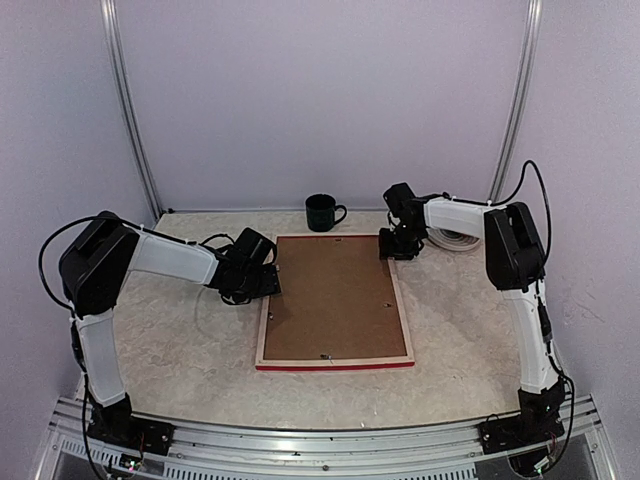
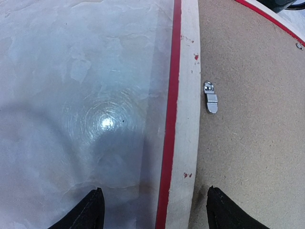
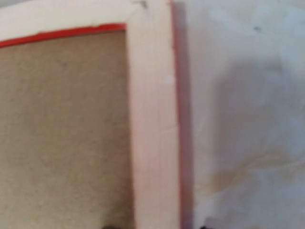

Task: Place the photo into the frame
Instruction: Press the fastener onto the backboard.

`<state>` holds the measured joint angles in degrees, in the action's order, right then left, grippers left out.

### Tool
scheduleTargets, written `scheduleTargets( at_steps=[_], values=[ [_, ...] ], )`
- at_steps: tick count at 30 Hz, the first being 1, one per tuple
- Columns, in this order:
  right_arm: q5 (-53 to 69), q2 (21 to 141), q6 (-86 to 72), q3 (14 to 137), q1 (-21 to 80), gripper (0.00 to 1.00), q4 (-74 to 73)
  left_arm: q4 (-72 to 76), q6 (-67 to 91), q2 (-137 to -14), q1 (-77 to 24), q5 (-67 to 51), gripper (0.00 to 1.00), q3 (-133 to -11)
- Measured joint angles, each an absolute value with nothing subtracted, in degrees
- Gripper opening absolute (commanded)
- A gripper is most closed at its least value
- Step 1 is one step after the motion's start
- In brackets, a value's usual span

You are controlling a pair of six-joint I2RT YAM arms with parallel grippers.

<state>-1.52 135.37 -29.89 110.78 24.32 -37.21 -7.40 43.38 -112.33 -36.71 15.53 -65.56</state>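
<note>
A: Where is the frame, and which way does it lie?

B: Flat on the table between the 2 arms, face down. Its pale wood back is up and the brown backing board sits inside it. Its long axis runs straight away from the arm bases, with 1 short side nearest them and the other close to the dark mug.

A: And the photo?

B: It shows in none of the 3 views. Whether it lies under the board, I cannot tell.

A: The pincers?

B: The left gripper gapes wide and holds nothing. It straddles the left rail, 1 finger over the table and 1 over the board. The right gripper is at the far right corner. Its wrist view is blurred and shows only slivers of its tips on either side of the rail, so I cannot tell whether it pinches.

A: So what is the step?

B: My guess is taking hold of the frame by its rails. Close squarely across the rail, clear of the small metal clip. Secure both sides before any lift, and keep the frame level so the board does not slip out
</note>
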Motion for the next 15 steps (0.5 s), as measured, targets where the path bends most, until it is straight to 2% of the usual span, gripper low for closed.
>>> scheduleTargets(
  at_steps=[4,7,12,15],
  values=[
    [-2.0,135.4,-29.9,110.7,24.5,0.35,-37.0,-7.1,43.4,-112.3,-36.7,15.6,0.73,-65.5],
    [-2.0,135.4,-29.9,110.6,24.6,0.35,-36.7,-6.9,43.4,-112.3,-36.7,15.6,0.73,-65.4],
    [-2.3,135.4,-30.2,110.6,24.6,0.45,-36.6,-6.8,43.4,-112.3,-36.7,15.7,0.73,-65.3],
    [-1.4,135.3,-31.1,109.8,24.4,0.46,-35.3,-6.6,43.4,-112.3,-36.7,15.8,0.73,-65.2]
  ],
)
